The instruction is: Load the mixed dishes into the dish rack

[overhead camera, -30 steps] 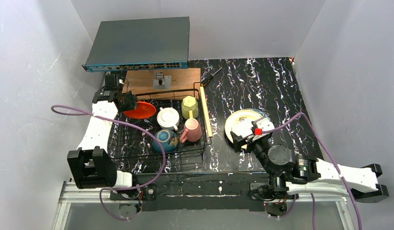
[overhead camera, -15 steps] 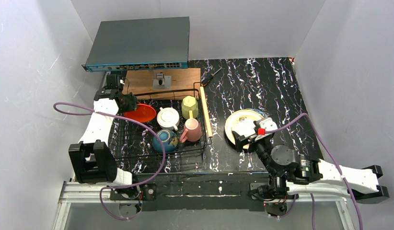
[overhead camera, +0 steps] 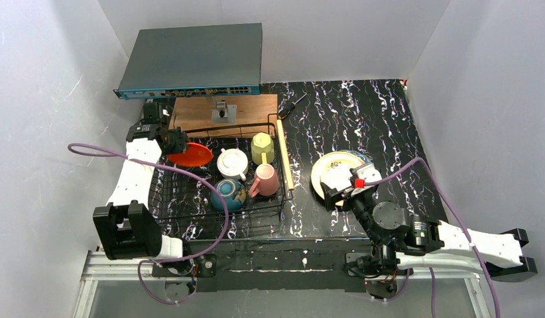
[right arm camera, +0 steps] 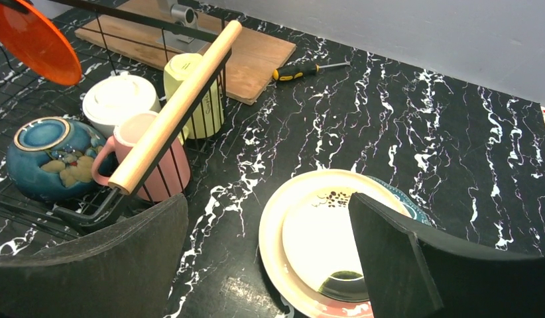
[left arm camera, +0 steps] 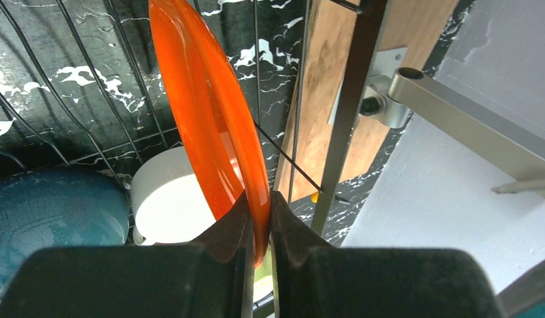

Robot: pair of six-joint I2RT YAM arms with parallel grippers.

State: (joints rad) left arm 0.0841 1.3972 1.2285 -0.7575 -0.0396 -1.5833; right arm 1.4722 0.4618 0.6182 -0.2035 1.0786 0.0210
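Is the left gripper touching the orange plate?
Touching. In the left wrist view the left gripper has both jaws clamped on the orange plate, no gap either side.

Booth interior: white walls [overhead camera: 336, 40], black marbled tabletop [overhead camera: 369, 112].
The walls are closing in three sides under even, soft light. A grey switch box [overhead camera: 193, 58] is sitting at the far left. A brown wooden board [overhead camera: 253, 105] carrying a metal bracket [overhead camera: 223, 111] is lying just in front of it, and a yellow-and-black screwdriver [right arm camera: 309, 68] is resting beside the board.
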